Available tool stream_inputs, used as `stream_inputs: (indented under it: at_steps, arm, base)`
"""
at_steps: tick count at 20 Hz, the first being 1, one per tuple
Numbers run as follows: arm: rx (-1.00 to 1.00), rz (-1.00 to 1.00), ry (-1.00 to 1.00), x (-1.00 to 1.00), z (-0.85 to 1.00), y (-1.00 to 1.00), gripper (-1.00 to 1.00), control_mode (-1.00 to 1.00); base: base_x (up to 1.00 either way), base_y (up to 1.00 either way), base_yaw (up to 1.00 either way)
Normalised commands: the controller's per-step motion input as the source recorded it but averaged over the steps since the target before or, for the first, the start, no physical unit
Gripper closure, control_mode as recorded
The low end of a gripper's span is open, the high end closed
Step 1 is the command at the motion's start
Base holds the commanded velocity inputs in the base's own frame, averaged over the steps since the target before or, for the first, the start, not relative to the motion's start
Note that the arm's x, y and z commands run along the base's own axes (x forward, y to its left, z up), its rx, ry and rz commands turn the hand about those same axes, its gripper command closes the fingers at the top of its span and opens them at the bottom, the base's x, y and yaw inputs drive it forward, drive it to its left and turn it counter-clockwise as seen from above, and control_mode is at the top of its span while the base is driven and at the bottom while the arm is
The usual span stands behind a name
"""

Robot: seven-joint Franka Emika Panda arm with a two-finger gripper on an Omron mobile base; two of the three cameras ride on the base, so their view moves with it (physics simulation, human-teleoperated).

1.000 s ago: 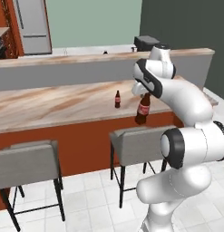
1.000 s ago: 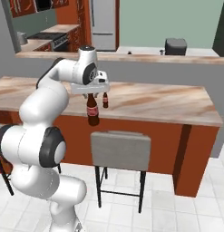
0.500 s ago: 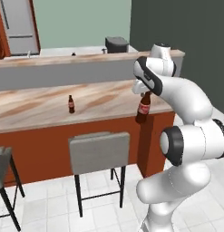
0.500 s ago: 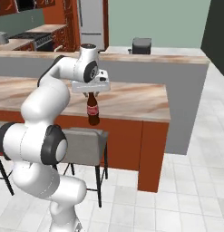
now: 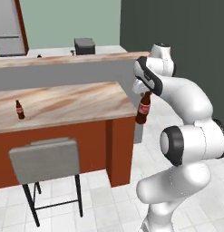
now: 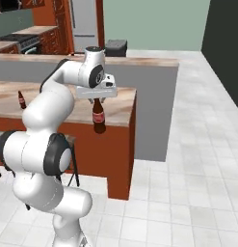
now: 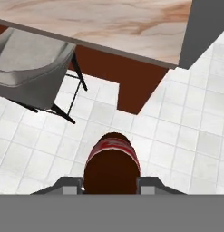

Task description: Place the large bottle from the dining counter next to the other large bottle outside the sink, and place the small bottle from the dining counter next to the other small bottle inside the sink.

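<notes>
Just beneath the gripper (image 6: 97, 99), whose jaws are clamped on its neck, the large bottle (image 6: 98, 118) hangs past the dining tabletop's (image 5: 68, 103) end, so the carry step is underway and next calls for reaching the sink-side pink bottle.

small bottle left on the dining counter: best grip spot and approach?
Judging by shape: take the small bottle by its narrow neck, coming straight down from above. It stands upright on the dining counter with open top around it. The gripper holds the large bottle that same way.
</notes>
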Motion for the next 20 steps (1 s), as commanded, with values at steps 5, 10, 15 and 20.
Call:
stream_inputs:
  at_steps: [5,10,15,20]
  arm:
    - [0.00,0.00,0.00,0.00,0.00,0.00,1.00,1.00]
    - [0.00,0.00,0.00,0.00,0.00,0.00,1.00,1.00]
    - [0.00,0.00,0.00,0.00,0.00,0.00,1.00,1.00]
    - [0.00,0.00,0.00,0.00,0.00,0.00,1.00,1.00]
  base:
    - [0.46,-0.98,0.03]
    - [0.90,-0.81,0.07]
    - [1.00,-0.62,0.10]
    - [1.00,-0.68,0.11]
